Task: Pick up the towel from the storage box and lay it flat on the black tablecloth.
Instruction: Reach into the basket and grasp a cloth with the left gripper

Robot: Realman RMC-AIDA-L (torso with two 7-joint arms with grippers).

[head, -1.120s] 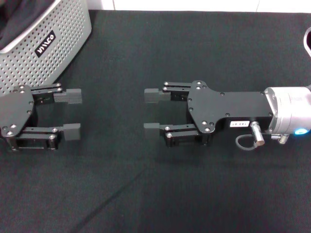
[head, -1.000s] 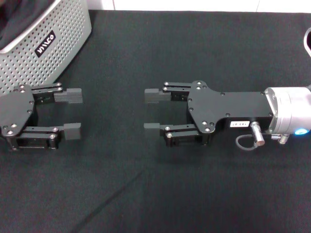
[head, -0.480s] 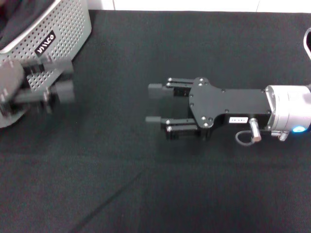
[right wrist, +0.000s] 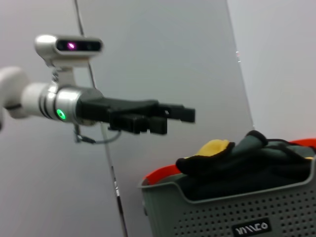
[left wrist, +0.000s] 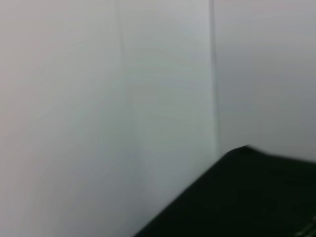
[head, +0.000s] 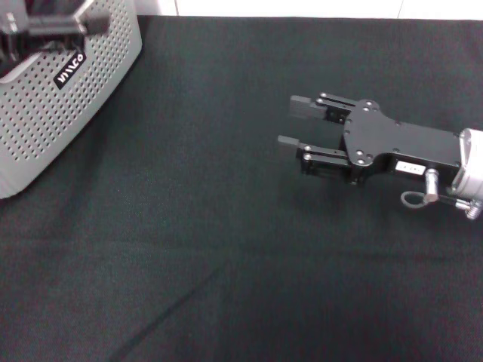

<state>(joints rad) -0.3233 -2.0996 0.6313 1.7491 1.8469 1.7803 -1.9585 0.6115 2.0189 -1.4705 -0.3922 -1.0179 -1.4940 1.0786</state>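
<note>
The storage box [head: 53,98], light grey and perforated with a black label, stands at the far left on the black tablecloth [head: 226,249]. In the right wrist view the box [right wrist: 217,207] holds a heap of cloths, with the dark grey-teal towel [right wrist: 256,158] on top. My left gripper [head: 83,24] hovers over the box, blurred and cut off by the frame's top edge. In the right wrist view it [right wrist: 180,117] is above the heap and apart from it. My right gripper [head: 288,121] is open and empty, well above the tablecloth right of centre.
Yellow [right wrist: 215,148] and red-orange [right wrist: 163,173] cloths also lie in the box. A white wall runs behind the table's far edge [head: 302,15]. The left wrist view shows only that wall and a dark corner of the tablecloth [left wrist: 256,197].
My left gripper has swung from the tablecloth in front of the box up and back over the box. My right gripper has drawn back to the right and turned slightly.
</note>
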